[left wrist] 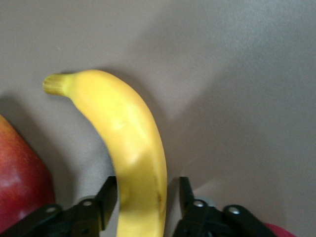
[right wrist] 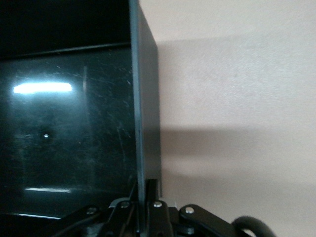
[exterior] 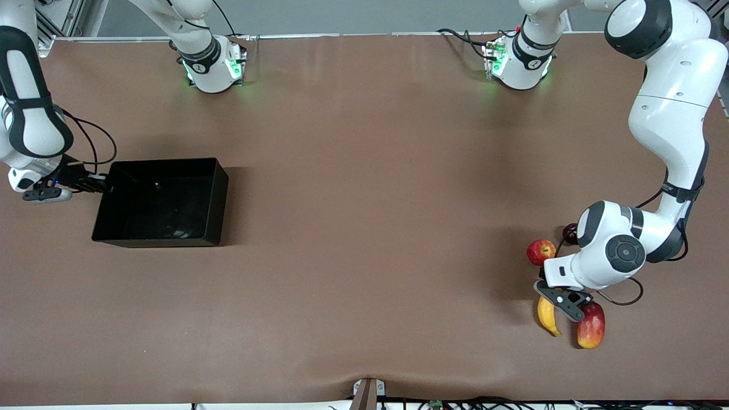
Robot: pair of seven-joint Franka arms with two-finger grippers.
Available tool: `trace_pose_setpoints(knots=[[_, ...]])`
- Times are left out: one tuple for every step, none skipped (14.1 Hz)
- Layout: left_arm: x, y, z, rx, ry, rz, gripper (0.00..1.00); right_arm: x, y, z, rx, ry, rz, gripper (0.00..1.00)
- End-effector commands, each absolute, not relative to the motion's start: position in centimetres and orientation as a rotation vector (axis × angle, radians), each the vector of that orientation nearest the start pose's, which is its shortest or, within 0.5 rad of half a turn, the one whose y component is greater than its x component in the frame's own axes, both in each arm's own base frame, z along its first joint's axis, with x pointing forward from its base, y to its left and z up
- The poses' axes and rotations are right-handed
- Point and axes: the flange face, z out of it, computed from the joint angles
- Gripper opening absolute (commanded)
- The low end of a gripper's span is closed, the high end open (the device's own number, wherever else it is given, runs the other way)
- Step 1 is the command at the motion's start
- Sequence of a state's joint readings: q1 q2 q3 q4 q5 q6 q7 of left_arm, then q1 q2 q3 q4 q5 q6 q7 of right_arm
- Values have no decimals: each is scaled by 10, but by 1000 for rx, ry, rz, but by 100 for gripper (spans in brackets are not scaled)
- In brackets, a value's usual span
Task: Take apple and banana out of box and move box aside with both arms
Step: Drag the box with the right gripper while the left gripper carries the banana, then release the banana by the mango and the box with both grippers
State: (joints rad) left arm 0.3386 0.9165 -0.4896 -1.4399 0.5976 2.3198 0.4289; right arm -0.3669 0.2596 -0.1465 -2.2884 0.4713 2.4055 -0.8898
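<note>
Left claw (exterior: 561,303) sits low at the lower right of the front frame, fingers part-open astride the banana (exterior: 548,316). In the left wrist view, gaps show on both sides of the banana (left wrist: 129,148), so I read it as let go and lying on the surface (exterior: 364,228). The mango-like fruit (exterior: 591,325) lies just beside it, and the apple (exterior: 540,251) sits a little higher in the frame, next to a dark round fruit (exterior: 570,232) half hidden by the arm.

Right claw (exterior: 101,185) is at the middle left, pinched tight on the end wall of the box (exterior: 165,202); the right wrist view shows its fingers clamped across that thin black wall (right wrist: 146,123). The box looks empty and already sits toward the right arm's end.

My worries from here: if I lift the left claw at a slant, a finger could drag the banana into the mango-like fruit or set it rolling. On the box, one pinch at one end means a push could make it pivot, or the glossy wall could slip free.
</note>
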Motion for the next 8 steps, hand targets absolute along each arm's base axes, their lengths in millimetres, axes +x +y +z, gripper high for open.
trace_pose_setpoints(knots=[[736, -24, 204, -2804, 1132, -174, 100, 457, -245, 226, -2804, -14, -139, 100], [738, -25, 215, -2817, 1080, -196, 100, 460, -244, 229, -2798, -7, -143, 100], [738, -28, 227, -2840, 1010, -209, 100, 467, -246, 238, -2793, -25, -153, 100], [738, -28, 242, -2852, 946, -201, 100, 475, -248, 248, -2782, -40, -159, 100], [736, -32, 258, -2867, 902, -179, 100, 485, -251, 259, -2787, -56, -187, 100], [734, -38, 278, -2907, 850, -169, 100, 497, -252, 272, -2798, -77, -222, 100], [731, -36, 298, -2939, 796, -136, 100, 510, -247, 284, -2812, -125, -250, 100], [726, -39, 322, -2965, 738, -107, 100, 528, -240, 302, -2841, -204, -278, 100]])
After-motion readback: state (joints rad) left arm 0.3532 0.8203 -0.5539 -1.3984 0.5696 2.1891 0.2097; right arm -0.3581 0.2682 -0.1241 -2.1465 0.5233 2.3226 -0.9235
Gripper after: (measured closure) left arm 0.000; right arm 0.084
